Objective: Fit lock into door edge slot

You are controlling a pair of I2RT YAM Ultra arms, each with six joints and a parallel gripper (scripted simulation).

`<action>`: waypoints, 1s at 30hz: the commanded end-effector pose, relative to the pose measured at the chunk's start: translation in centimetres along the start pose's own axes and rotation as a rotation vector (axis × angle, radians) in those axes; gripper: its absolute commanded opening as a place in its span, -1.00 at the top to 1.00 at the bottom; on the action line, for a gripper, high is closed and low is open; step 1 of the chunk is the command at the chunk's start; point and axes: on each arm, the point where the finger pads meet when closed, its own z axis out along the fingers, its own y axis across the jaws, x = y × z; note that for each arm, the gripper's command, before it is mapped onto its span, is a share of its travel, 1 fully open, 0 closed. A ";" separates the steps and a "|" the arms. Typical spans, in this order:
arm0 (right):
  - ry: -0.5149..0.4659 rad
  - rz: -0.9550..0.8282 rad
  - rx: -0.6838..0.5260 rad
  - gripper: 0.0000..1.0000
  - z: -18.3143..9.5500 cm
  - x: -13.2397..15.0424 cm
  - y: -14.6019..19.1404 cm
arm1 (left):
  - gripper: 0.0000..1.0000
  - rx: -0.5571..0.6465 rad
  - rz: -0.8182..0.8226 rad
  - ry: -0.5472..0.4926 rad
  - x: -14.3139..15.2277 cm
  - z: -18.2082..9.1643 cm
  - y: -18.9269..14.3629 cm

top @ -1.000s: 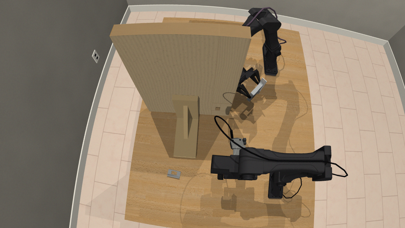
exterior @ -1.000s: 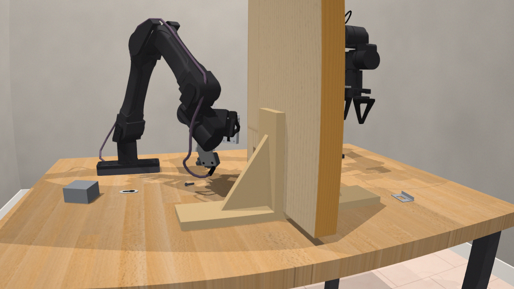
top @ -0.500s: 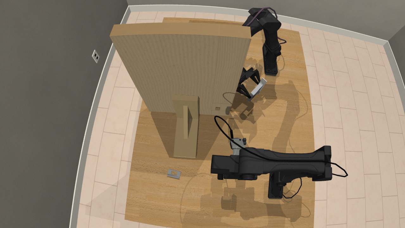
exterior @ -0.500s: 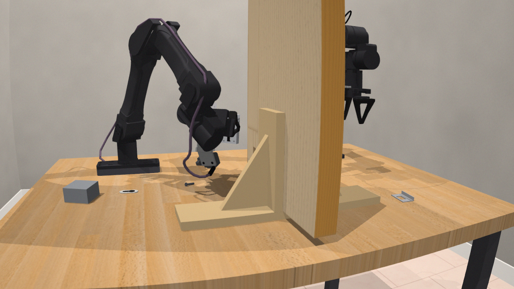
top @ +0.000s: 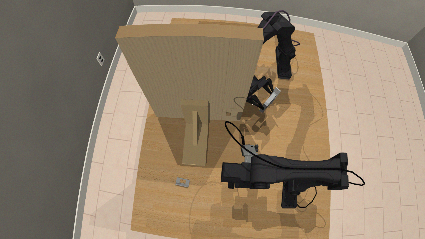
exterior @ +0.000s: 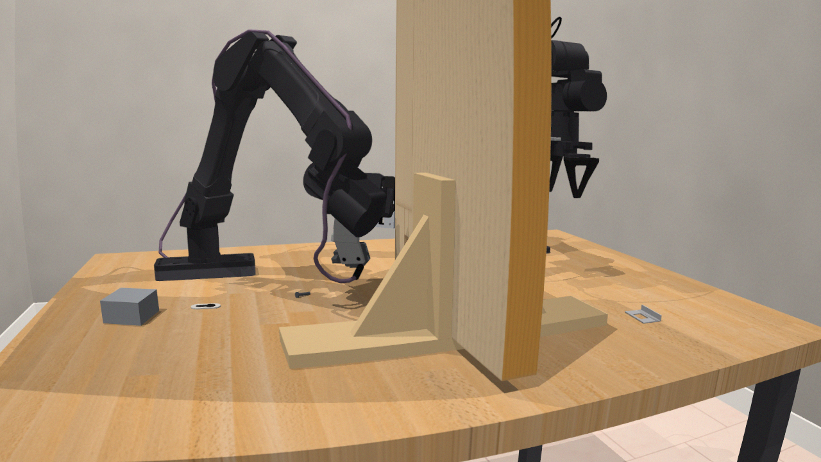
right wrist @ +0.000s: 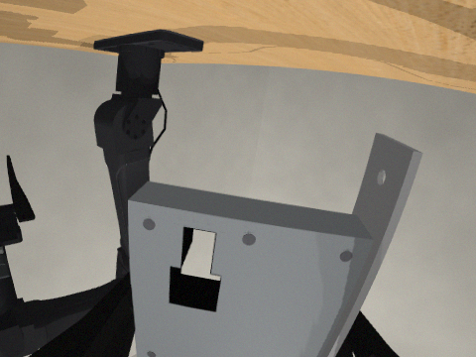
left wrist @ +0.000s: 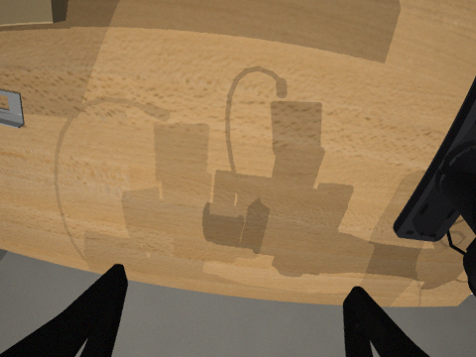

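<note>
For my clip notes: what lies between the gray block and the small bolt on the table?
An oval keyhole plate, lying flat; the exterior view shows it.
</note>
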 end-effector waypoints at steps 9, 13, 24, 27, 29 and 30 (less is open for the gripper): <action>0.055 0.012 -0.068 -0.51 -0.8 2.4 1.8 | -1.00 0.000 0.007 -0.005 -0.1 -0.5 -0.4; 0.055 0.012 -0.068 -0.51 -0.8 2.4 1.8 | -1.00 0.000 0.007 -0.005 -0.1 -0.5 -0.4; 0.055 0.012 -0.068 -0.51 -0.8 2.4 1.8 | -1.00 0.000 0.007 -0.005 -0.1 -0.5 -0.4; 0.055 0.012 -0.068 -0.51 -0.8 2.4 1.8 | -1.00 0.000 0.007 -0.005 -0.1 -0.5 -0.4; 0.055 0.012 -0.068 -0.51 -0.8 2.4 1.8 | -1.00 0.000 0.007 -0.005 -0.1 -0.5 -0.4; 0.055 0.012 -0.068 -0.51 -0.8 2.4 1.8 | -1.00 0.000 0.007 -0.005 -0.1 -0.5 -0.4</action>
